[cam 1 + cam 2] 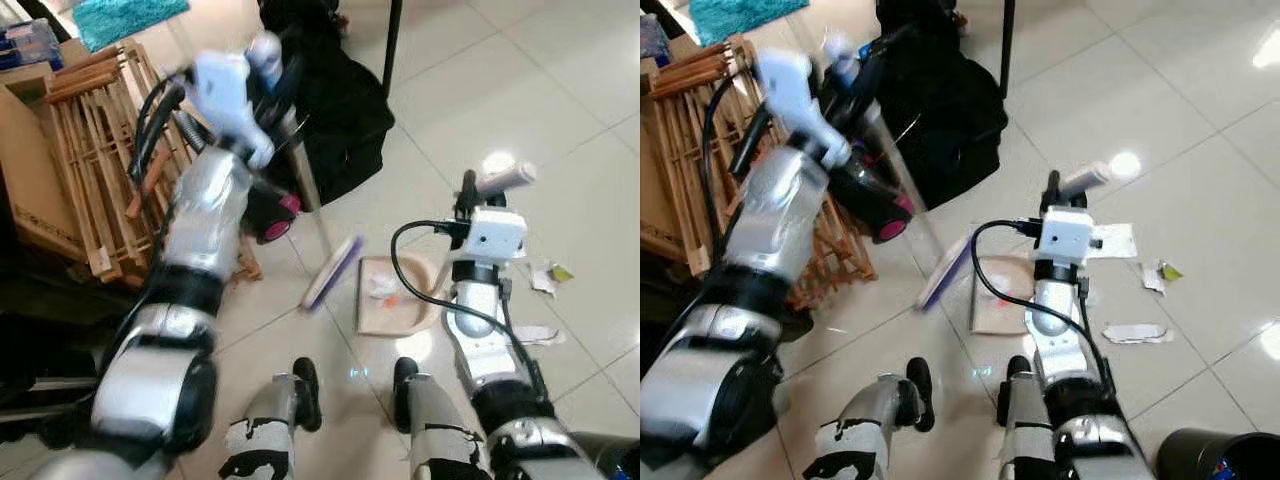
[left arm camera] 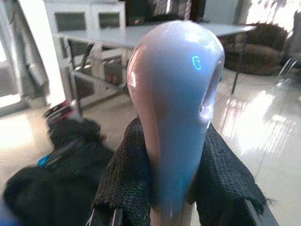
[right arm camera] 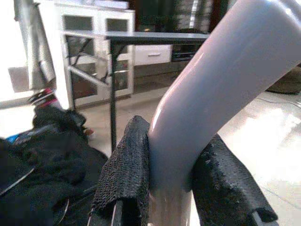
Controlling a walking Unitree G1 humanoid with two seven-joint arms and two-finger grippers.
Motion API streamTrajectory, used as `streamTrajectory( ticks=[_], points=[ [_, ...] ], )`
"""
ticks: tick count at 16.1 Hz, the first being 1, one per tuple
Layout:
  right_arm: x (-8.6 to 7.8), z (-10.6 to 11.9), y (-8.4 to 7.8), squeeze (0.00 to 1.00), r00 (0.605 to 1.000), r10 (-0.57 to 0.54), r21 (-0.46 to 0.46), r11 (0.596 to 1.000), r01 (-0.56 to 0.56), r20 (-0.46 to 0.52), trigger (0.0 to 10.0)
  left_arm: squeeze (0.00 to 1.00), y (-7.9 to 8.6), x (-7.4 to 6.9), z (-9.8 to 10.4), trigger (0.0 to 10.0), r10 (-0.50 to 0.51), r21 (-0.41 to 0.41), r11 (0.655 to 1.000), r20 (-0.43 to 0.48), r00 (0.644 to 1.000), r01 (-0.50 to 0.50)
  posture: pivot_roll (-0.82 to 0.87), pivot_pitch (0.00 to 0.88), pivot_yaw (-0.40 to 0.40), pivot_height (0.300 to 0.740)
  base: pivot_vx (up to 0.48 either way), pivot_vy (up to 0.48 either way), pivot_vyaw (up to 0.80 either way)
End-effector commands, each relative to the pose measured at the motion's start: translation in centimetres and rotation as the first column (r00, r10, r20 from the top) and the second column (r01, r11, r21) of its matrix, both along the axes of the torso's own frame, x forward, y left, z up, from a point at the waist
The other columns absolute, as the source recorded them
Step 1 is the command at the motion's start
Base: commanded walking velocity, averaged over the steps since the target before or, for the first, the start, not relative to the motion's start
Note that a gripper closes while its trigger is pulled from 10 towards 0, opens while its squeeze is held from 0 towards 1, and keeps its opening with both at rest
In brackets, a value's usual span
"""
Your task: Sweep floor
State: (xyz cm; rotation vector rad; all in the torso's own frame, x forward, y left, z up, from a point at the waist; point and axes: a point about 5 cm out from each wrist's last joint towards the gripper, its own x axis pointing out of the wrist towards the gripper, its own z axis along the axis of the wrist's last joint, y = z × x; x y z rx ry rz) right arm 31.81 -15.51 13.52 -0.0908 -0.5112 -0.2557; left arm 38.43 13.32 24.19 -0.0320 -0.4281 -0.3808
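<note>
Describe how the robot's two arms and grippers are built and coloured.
Both arms are glossy silver shells with black joint bands. The left arm carries looping black cables and a white wrist block. The right arm has a white boxy wrist module and one curved black cable. Left gripper fingers and right gripper fingers wear black mesh-textured pads.

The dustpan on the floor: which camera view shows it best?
The left eye view: the dustpan lies whole on the tiles, litter inside, with the broom head beside it. In the right eye view the right arm hides part of it. The right wrist view gives its handle, clamped in the jaws.
</note>
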Motion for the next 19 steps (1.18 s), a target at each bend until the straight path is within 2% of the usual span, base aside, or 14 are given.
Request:
streamTrajectory(
  ticks=[1,2,5,7,8,9,10,12,13,14,15,16,19],
  points=[
    [-0.3,0.5,-0.4,0.00,0.999,-0.018,0.037,0.999,0.017,0.032,10.0,0.00,1.1,-0.5,0.9,10.0,0.032,0.044,0.998,0.058,0.998,-0.034,0.02,0.212,0.104,0.740,0.000,0.000,0.00],
    [-0.4,0.6,-0.7,0.00,0.999,-0.026,0.046,0.999,0.024,0.036,10.0,0.00,1.4,-0.6,0.6,10.0,0.042,0.058,0.997,0.053,0.998,-0.045,0.01,0.208,0.104,0.740,0.000,0.000,0.00],
    [-1.6,2.2,-3.0,0.00,0.991,-0.116,0.176,0.979,0.101,0.074,10.0,0.00,4.5,-1.8,-1.8,10.0,0.163,0.148,0.976,-0.010,0.987,-0.159,-0.02,0.172,0.108,0.740,0.000,0.000,0.00],
    [-2.3,3.5,-4.3,0.00,0.985,-0.158,0.208,0.968,0.141,0.070,10.0,0.00,5.4,-2.8,-3.6,10.0,0.202,0.186,0.965,-0.064,0.977,-0.187,-0.04,0.152,0.112,0.740,0.000,0.000,0.00],
    [-2.5,3.9,-4.6,0.00,0.984,-0.164,0.215,0.965,0.147,0.064,10.0,0.00,5.5,-3.1,-4.1,10.0,0.206,0.194,0.963,-0.088,0.975,-0.186,-0.05,0.149,0.112,0.740,0.000,0.000,0.00],
    [-2.9,4.6,-5.1,0.00,0.985,-0.169,0.224,0.962,0.156,0.040,10.0,0.00,5.6,-3.6,-5.8,10.0,0.216,0.214,0.961,-0.170,0.962,-0.178,-0.06,0.142,0.109,0.740,0.000,0.000,0.00],
    [-3.2,5.3,-5.2,0.00,0.989,-0.151,0.200,0.969,0.146,0.008,10.0,0.00,5.3,-4.3,-7.5,10.0,0.196,0.219,0.966,-0.262,0.945,-0.139,-0.08,0.135,0.107,0.740,0.000,0.000,0.00],
    [-3.6,6.2,-5.1,0.00,0.992,-0.109,0.155,0.981,0.118,-0.065,10.0,0.00,4.6,-5.5,-9.3,10.0,0.177,0.196,0.974,-0.339,0.924,-0.115,-0.09,0.130,0.103,0.740,0.000,0.000,0.00],
    [-4.3,7.4,-4.9,0.00,0.993,-0.092,0.132,0.986,0.102,-0.079,10.0,0.00,4.5,-6.9,-11.1,10.0,0.173,0.178,0.978,-0.404,0.898,-0.109,-0.12,0.122,0.101,0.740,0.000,0.000,0.00],
    [-4.6,8.1,-4.8,0.00,0.993,-0.076,0.160,0.983,0.090,-0.095,10.0,0.00,4.7,-7.9,-12.2,10.0,0.184,0.203,0.974,-0.427,0.885,-0.105,-0.13,0.114,0.095,0.740,0.000,0.000,0.00],
    [-5.0,9.0,-4.7,0.00,0.996,-0.048,0.231,0.971,0.065,-0.079,10.0,0.00,4.7,-8.6,-12.7,10.0,0.198,0.229,0.968,-0.445,0.873,-0.103,-0.13,0.113,0.091,0.740,0.000,0.000,0.00],
    [-5.2,9.7,-4.6,0.00,0.996,-0.037,0.257,0.965,0.056,-0.081,10.0,0.00,4.6,-8.9,-12.8,10.0,0.207,0.225,0.968,-0.464,0.861,-0.111,-0.12,0.108,0.083,0.740,0.000,0.000,-0.43],
    [-5.6,10.9,-4.4,0.00,0.996,-0.028,0.292,0.955,0.050,-0.079,10.0,0.00,4.4,-8.8,-12.3,10.0,0.234,0.243,0.960,-0.438,0.868,-0.136,-0.12,0.095,0.073,0.740,0.000,0.000,-0.80]
  ],
)
